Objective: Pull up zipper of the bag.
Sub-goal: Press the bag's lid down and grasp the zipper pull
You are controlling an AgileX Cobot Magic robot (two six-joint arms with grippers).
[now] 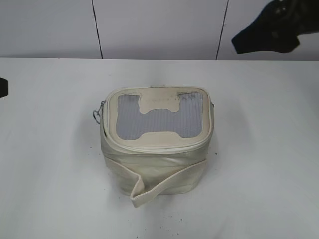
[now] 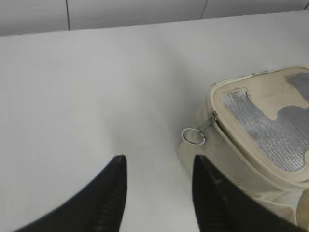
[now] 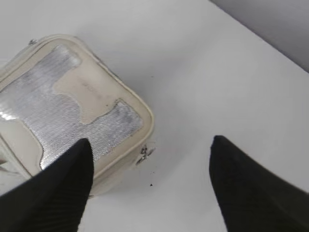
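A plain white table (image 1: 50,174) stood before a pale panelled wall (image 1: 159,25) with dark seams. One small boxy cream leatherette bag (image 1: 157,167) with a grey mesh lid panel sat near the table's middle, its loose cream strap (image 1: 164,181) hanging across the near face. The thin cream zipper (image 1: 149,148) circled the lid edge; two silver ring pulls showed, one on the left (image 2: 193,137), one on the right (image 3: 145,153). No readable writing appeared. The left gripper (image 2: 159,193) hovered spread beside the bag's left side; the right gripper (image 3: 149,193) hung spread wide above its right edge.

bare table (image 1: 50,149) around bag (image 1: 157,164) — only obstacle
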